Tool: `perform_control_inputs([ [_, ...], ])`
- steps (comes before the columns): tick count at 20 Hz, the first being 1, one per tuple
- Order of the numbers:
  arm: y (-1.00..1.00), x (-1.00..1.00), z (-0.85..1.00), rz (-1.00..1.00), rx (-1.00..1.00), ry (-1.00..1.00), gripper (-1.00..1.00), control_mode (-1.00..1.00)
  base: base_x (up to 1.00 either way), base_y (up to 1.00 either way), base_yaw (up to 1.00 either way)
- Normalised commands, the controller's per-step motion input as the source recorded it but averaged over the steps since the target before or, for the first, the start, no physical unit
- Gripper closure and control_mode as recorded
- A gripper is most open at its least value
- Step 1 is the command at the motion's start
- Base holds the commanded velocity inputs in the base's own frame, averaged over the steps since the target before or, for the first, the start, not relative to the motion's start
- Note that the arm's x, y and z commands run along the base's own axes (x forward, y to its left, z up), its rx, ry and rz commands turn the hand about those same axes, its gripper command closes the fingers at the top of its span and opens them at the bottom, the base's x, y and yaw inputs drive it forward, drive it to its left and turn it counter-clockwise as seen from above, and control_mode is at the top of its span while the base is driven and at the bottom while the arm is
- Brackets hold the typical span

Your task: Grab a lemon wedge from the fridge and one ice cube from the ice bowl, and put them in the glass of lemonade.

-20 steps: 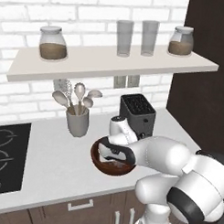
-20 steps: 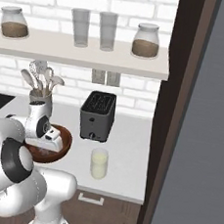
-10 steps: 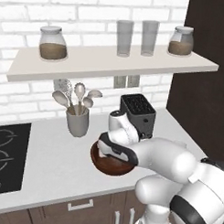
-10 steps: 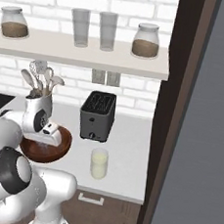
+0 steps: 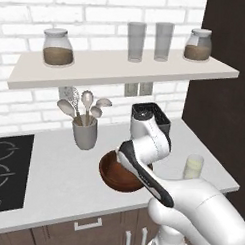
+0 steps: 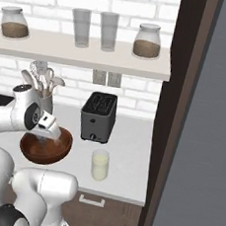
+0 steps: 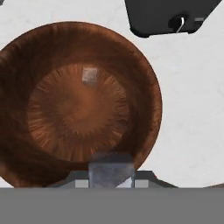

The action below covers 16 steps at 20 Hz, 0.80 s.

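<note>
The ice bowl [image 7: 144,87], wide and reddish-brown, lies straight below my hand; it also shows on the counter as the ice bowl [image 5: 112,175] and the ice bowl [image 6: 56,150]. One ice cube [image 7: 90,74] rests on its floor. My gripper [image 7: 111,174] is shut on a second ice cube [image 7: 111,162], held just above the bowl's near rim. My gripper [image 6: 44,136] hangs over the bowl. The glass of lemonade [image 5: 193,167] [image 6: 99,164] stands to the bowl's right. The lemon wedge is out of view.
A black toaster [image 5: 153,117] [image 6: 98,117] stands behind the bowl, a grey utensil cup [image 5: 85,134] to its left, a black hob [image 5: 5,170] farther left. A shelf [image 5: 121,69] with jars and tall glasses hangs above. A dark panel [image 6: 177,107] and the grey fridge side [image 6: 218,122] close off the right.
My hand has lifted up out of the bowl with the ice cube held between its fingers. The bowl and the glass have stayed put.
</note>
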Motion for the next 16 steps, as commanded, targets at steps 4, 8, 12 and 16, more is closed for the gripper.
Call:
perform_control_inputs([
  [4, -0.53, -0.22, 0.68, 0.0, -0.09, -0.02, 1.0, -1.0, 0.0, 0.0, 0.0],
  [8, -0.68, -0.2, 0.57, 0.0, -0.18, -0.01, 1.0, -1.0, 0.0, 0.0, 0.0],
  [12, -0.82, -0.22, 0.46, 0.0, -0.2, 0.0, 1.0, -1.0, 0.0, 0.0, 0.0],
  [16, -0.98, -0.24, 0.29, 0.0, -0.17, 0.04, 1.0, -1.0, 0.0, 0.0, 0.0],
])
